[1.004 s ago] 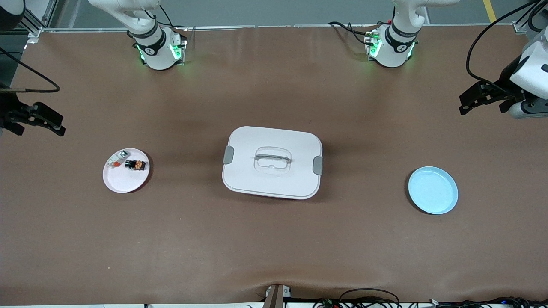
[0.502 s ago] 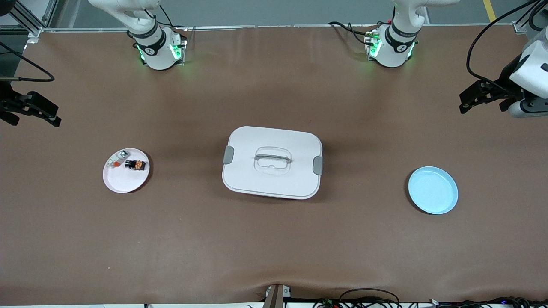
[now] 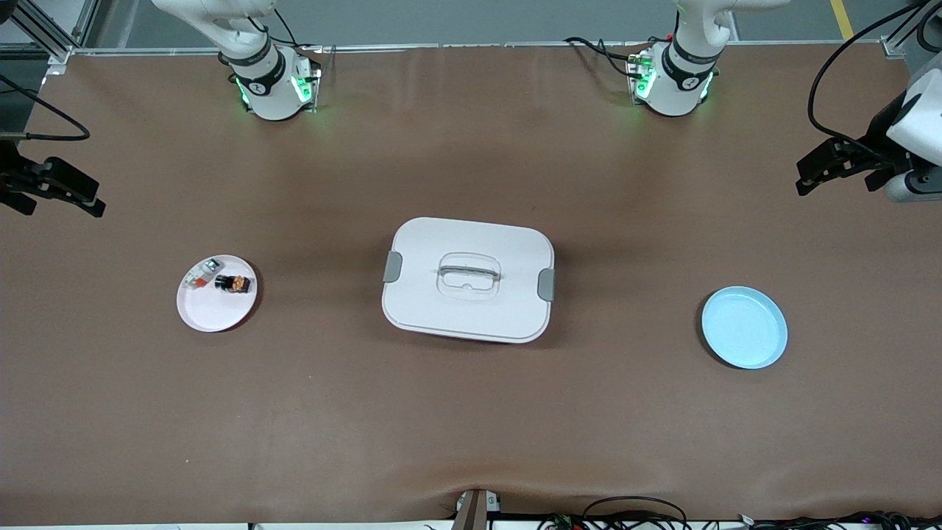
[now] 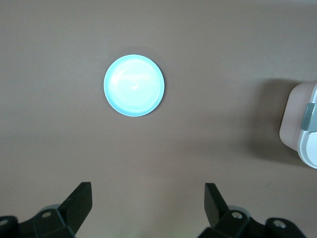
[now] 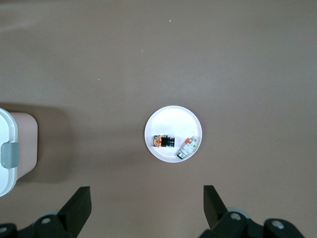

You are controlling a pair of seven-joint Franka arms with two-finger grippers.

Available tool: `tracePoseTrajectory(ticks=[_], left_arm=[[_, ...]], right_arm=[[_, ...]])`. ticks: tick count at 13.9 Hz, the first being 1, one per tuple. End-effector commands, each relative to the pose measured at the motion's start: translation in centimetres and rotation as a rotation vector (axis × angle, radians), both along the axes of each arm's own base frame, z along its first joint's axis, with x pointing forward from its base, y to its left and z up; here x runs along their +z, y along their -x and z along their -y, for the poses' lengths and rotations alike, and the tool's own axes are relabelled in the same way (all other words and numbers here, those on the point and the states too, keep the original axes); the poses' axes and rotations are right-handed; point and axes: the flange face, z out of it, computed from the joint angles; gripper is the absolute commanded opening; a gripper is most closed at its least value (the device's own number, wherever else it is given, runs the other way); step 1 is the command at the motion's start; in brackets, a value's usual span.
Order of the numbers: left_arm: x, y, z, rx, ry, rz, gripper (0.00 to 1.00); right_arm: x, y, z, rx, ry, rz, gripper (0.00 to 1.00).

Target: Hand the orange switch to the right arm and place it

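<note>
Nothing is yet done: the orange switch lies untouched on the white plate; the left gripper and right gripper are held high, jaws apart, empty

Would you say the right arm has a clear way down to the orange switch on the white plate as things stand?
Probably yes. The orange switch lies uncovered on the white plate, beside a small white-grey part that leaves room. The right gripper hangs open above, with nothing between.

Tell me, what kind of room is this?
Probably a robot lab: two white robot arms, the right arm and left arm, are bolted along a brown-covered table, with cables at its edge.
</note>
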Motion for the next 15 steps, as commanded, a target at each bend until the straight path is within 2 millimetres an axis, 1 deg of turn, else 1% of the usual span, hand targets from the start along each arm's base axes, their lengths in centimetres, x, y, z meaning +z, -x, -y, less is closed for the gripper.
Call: tracePoseTrajectory(ticks=[1,5,9,12,13,15], left_arm=[[0.4,0.1,0.0,-0.017,0.005,-0.005,1.0],[0.1,0.2,0.6,-0.022,0.012,-0.011,1.0],[0.3,0.5,1.1,-0.005,0.02,-0.013,1.0],[0.7,0.4,0.8,-0.014,0.019,-0.006,1.0],[1.3,0.4,0.8,-0.013,0.02,0.007,1.0],[1.4,0.5,0.8,-0.017,0.02,0.007,1.0]], right_arm=[[0.3,0.2,0.0,-0.014,-0.012,0.001,1.0],[1.0,0.2,1.1,-0.03,-0.017,0.015,1.0],[1.0,0.2,1.0,-0.033,-0.021,0.013,1.0],[1.0,0.2,0.8,-0.032,-0.021,0.015,1.0],[1.0,0.2,0.9,-0.033,-0.022,0.015,1.0],[1.0,0.2,0.8,-0.032,-0.022,0.015,1.0]])
